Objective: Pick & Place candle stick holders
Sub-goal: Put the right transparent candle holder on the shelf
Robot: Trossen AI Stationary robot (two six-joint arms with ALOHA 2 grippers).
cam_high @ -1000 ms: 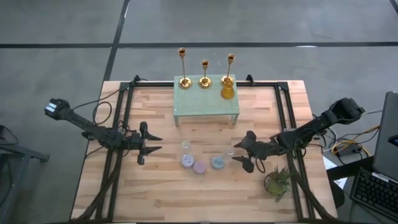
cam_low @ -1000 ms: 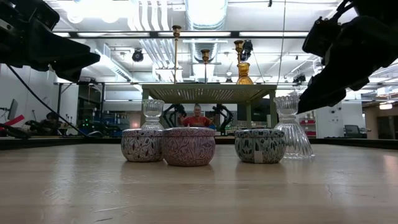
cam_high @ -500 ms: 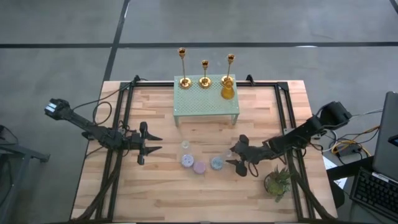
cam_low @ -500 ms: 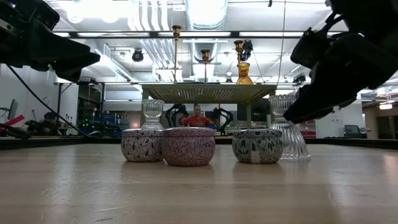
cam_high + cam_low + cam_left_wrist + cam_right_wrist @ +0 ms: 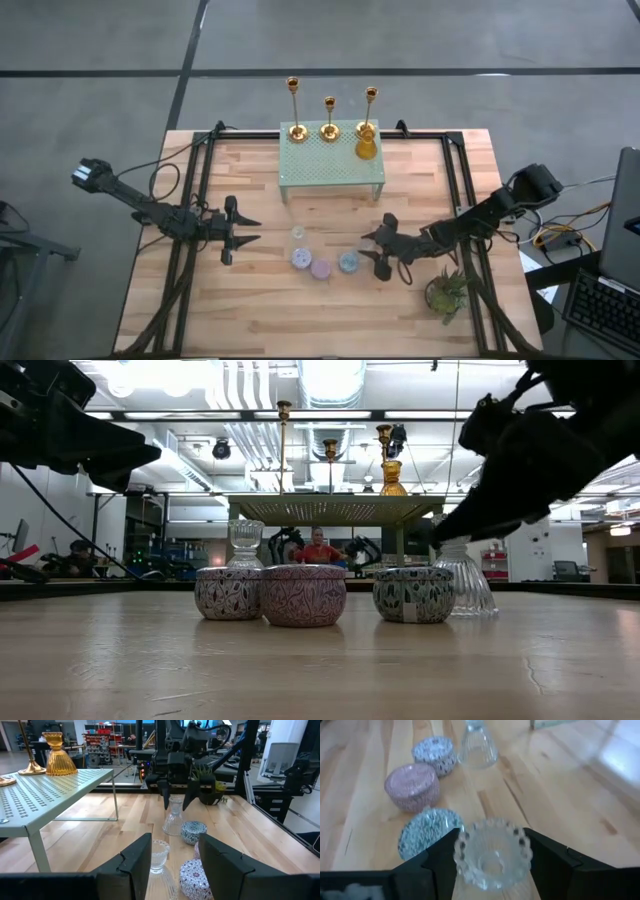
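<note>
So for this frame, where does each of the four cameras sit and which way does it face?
High: overhead, looking down; both arms, left gripper, mint perforated metal shelf.
Low: table height, looking level at three patterned round tins.
Left wrist: past its own fingers at the right gripper.
Right wrist: its fingers flank the beaded clear glass holder.
Shared: that glass holder shows in both wrist views.

Three patterned tins (image 5: 320,263) sit in a row mid-table, a clear glass holder (image 5: 246,543) behind them; an amber jar (image 5: 366,146) stands on the green shelf (image 5: 331,160); potted plant (image 5: 445,291) near-right.
</note>
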